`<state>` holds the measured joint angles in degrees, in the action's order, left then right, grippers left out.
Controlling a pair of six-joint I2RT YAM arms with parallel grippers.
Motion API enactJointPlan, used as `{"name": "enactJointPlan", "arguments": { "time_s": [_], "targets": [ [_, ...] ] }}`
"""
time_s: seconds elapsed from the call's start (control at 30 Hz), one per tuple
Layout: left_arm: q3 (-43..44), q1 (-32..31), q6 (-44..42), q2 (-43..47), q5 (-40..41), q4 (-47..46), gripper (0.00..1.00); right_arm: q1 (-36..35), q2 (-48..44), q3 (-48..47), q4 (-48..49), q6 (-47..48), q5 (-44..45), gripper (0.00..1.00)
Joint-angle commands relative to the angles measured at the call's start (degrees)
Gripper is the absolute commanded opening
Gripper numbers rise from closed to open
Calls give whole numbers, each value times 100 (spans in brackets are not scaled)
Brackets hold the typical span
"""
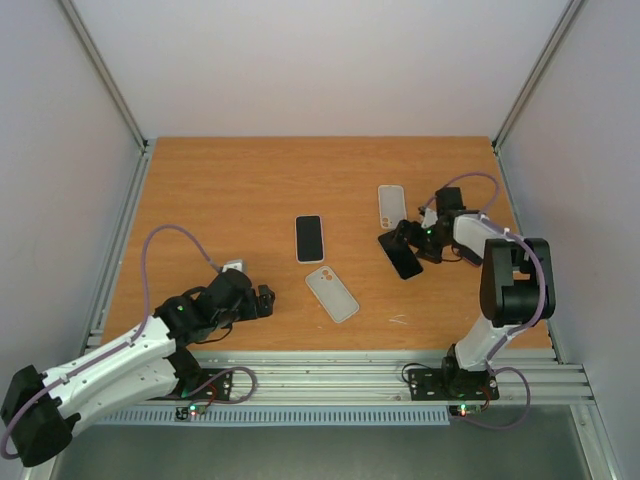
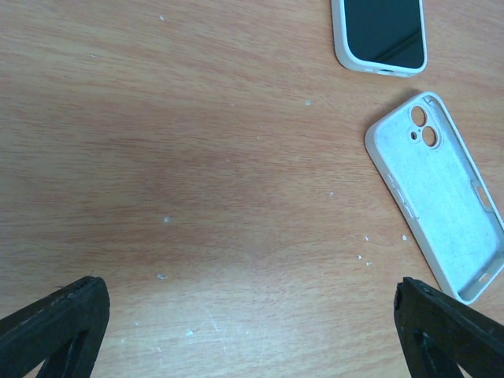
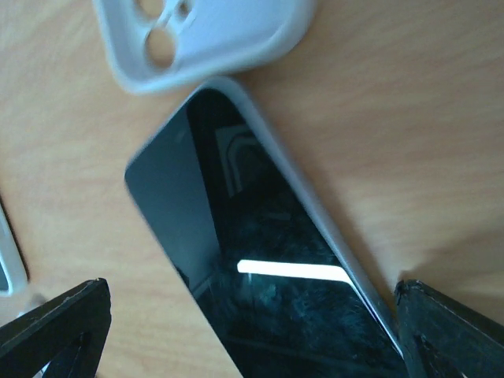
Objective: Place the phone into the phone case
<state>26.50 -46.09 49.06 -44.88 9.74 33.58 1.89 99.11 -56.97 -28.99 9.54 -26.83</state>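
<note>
A bare black phone (image 1: pixel 401 255) lies right of centre, between the wide-apart fingers of my right gripper (image 1: pixel 410 243). In the right wrist view the phone (image 3: pixel 260 260) fills only the right part of the gap of the gripper (image 3: pixel 252 339). Its silver right edge reaches the right finger (image 3: pixel 449 331), and the left finger stands clear of it. A white empty case (image 1: pixel 392 206) lies just beyond it, camera cut-outs toward the phone (image 3: pixel 213 39). A second empty case (image 1: pixel 332 293) lies mid-table and also shows in the left wrist view (image 2: pixel 441 197). My left gripper (image 1: pixel 262 300) is open and empty (image 2: pixel 252 339).
Another phone in a white case (image 1: pixel 310 238) lies screen up at the table's centre; it also shows at the top of the left wrist view (image 2: pixel 382 35). A white edge (image 3: pixel 9 260) shows at the left of the right wrist view. Metal rails border the table.
</note>
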Motion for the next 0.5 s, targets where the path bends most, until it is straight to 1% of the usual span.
{"name": "enactJointPlan", "arguments": {
  "time_s": [0.0,0.13,0.37,0.47],
  "targets": [
    [-95,22,50,101,-98,-190,99,-790,-117,361,-502,18,259,99],
    [-114,21,89,93,-141,-248,99,-1268,-138,425,-577,1,403,98],
    [-148,28,129,21,-213,-359,99,-1807,-3,90,-978,-171,1776,98],
    [-160,21,151,-7,-188,-393,99,-2046,136,-31,-1028,-308,2175,98]
  ]
}}
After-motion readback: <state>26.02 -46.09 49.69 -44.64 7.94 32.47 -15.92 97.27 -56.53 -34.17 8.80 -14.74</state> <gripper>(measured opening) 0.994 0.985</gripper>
